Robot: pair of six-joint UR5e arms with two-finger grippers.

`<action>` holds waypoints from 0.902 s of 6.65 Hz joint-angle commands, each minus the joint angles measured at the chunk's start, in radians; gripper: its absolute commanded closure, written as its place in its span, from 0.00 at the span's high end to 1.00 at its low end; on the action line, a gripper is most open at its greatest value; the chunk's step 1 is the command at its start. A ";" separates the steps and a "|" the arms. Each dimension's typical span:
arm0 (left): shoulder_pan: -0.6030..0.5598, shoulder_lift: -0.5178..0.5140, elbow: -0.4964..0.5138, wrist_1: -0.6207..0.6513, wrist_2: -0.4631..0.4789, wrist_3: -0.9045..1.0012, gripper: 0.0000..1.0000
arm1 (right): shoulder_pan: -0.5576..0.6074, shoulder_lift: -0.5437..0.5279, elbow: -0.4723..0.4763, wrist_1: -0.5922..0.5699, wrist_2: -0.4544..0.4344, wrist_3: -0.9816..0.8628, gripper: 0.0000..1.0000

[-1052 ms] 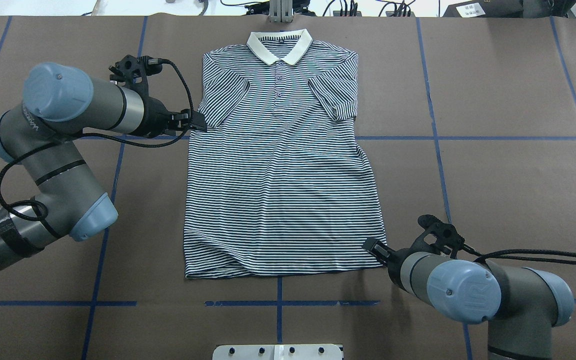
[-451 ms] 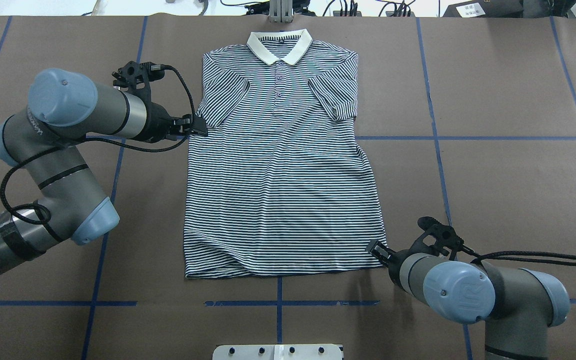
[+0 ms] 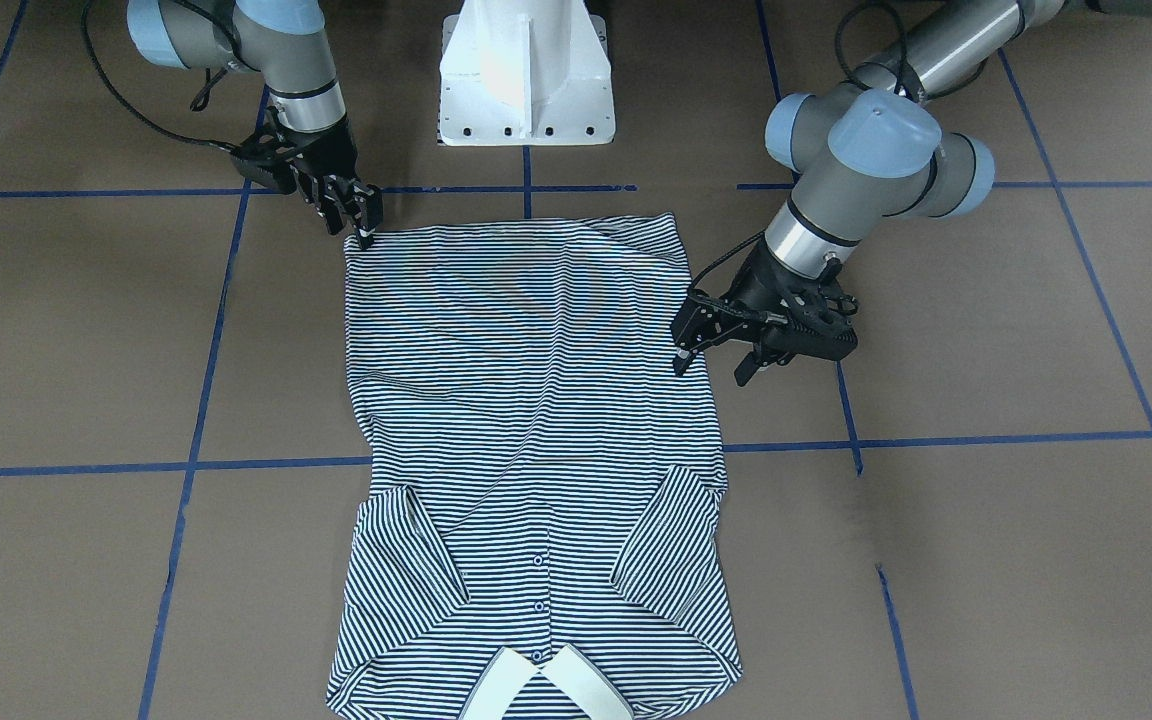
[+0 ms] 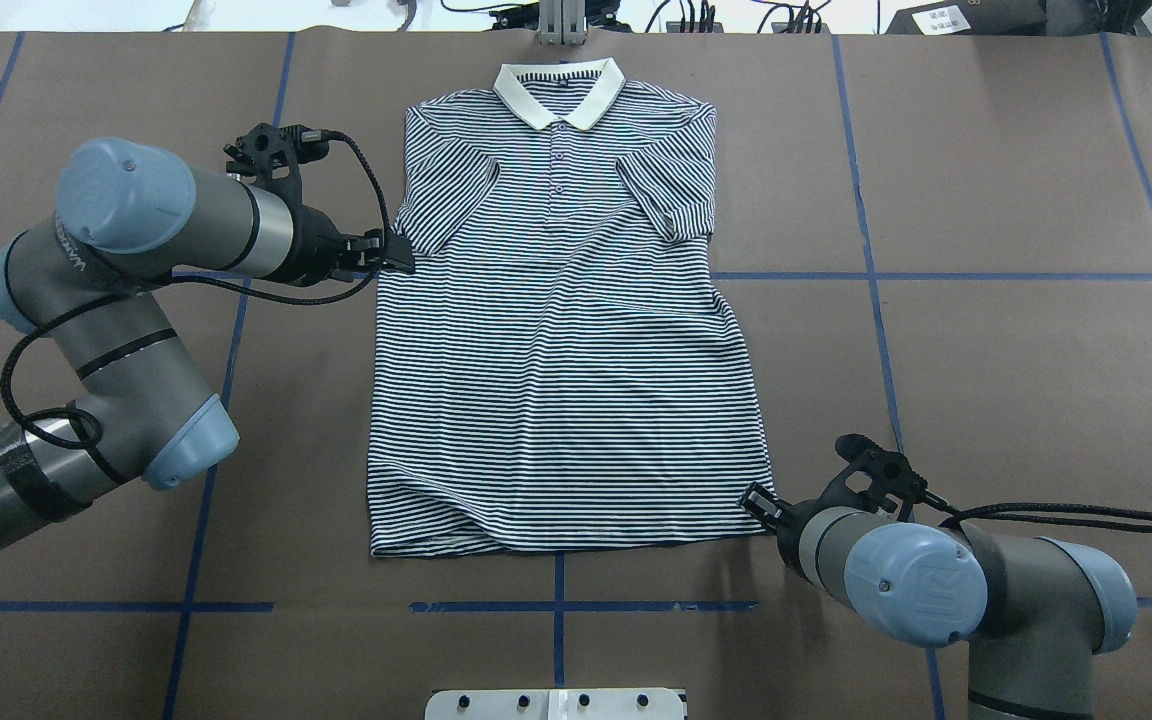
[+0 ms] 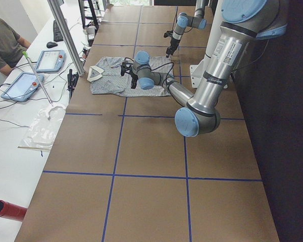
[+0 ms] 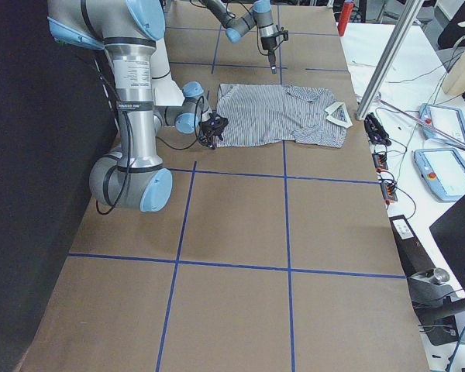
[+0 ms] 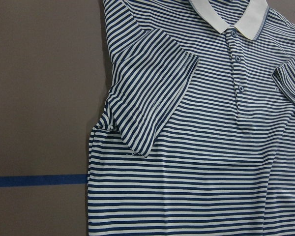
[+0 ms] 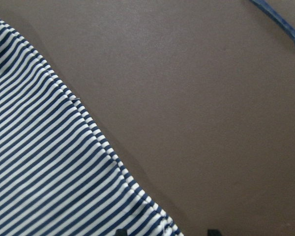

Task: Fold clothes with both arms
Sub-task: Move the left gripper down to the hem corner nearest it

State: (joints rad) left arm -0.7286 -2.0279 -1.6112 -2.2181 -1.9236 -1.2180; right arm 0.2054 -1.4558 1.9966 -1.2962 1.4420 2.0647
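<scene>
The navy-and-white striped polo shirt point(image 4: 556, 350) lies flat, front up, on the brown table, cream collar point(image 4: 558, 95) at the far edge and both sleeves folded inward. My left gripper point(image 4: 394, 256) is raised over the shirt's left side edge, just below the folded sleeve; in the front-facing view point(image 3: 709, 370) its fingers stand apart, open. My right gripper point(image 4: 758, 500) is at the near right hem corner. In the right wrist view its two fingertips show apart with the hem corner point(image 8: 152, 216) between them, open. The left wrist view shows the folded sleeve point(image 7: 147, 98) and the placket, no fingers.
The white pedestal base point(image 3: 526, 70) stands at the table's near edge behind the hem. Blue tape lines point(image 4: 936, 276) cross the brown table cover. A metal post point(image 4: 561, 20) rises behind the collar. A side bench with tablets point(image 5: 25, 83) and an operator point(image 5: 2, 43) lie beyond the far edge.
The left gripper has shifted a little toward the near side along the shirt's left edge. The right gripper has lowered slightly at the hem corner. The shirt has not moved.
</scene>
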 commanded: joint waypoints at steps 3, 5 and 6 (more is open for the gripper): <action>0.008 0.006 0.002 0.000 0.002 0.000 0.84 | 0.005 0.009 0.007 0.001 0.002 -0.006 0.00; 0.014 0.020 -0.001 0.000 0.038 0.000 0.84 | 0.005 0.008 0.016 0.002 0.000 -0.006 0.00; 0.035 0.020 -0.001 0.000 0.047 -0.001 0.84 | 0.003 0.005 0.011 0.002 -0.012 -0.008 0.00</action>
State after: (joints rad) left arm -0.7117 -2.0109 -1.6114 -2.2181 -1.8935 -1.2184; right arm 0.2097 -1.4489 2.0090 -1.2947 1.4394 2.0584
